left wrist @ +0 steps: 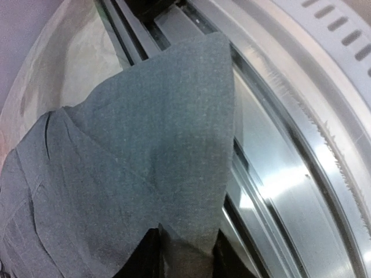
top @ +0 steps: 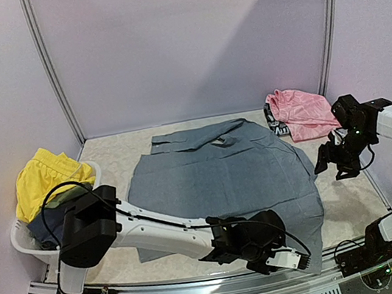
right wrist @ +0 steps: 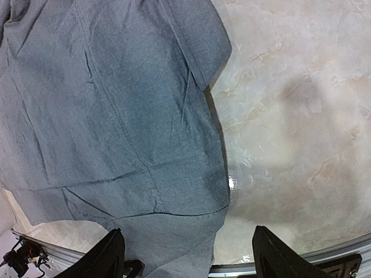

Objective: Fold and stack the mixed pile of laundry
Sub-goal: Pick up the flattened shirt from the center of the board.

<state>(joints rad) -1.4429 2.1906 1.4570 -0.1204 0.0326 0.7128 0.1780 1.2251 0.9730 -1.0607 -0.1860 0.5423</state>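
Marbled table (top: 354, 204) beneath everything. Large grey shirt (top: 223, 176) spread flat across its middle, near corner reaching over the front rail. White tub (top: 23, 245) at the left edge, holding yellow shorts (top: 44, 178) on darker pieces. Pink piece (top: 302, 111) bunched at back right, apart from the shirt. Left fingers (left wrist: 146, 260) narrowed on the shirt's near corner, cloth filling the gap. Right fingers (right wrist: 278, 255) spread wide above the shirt's right edge, holding nothing.
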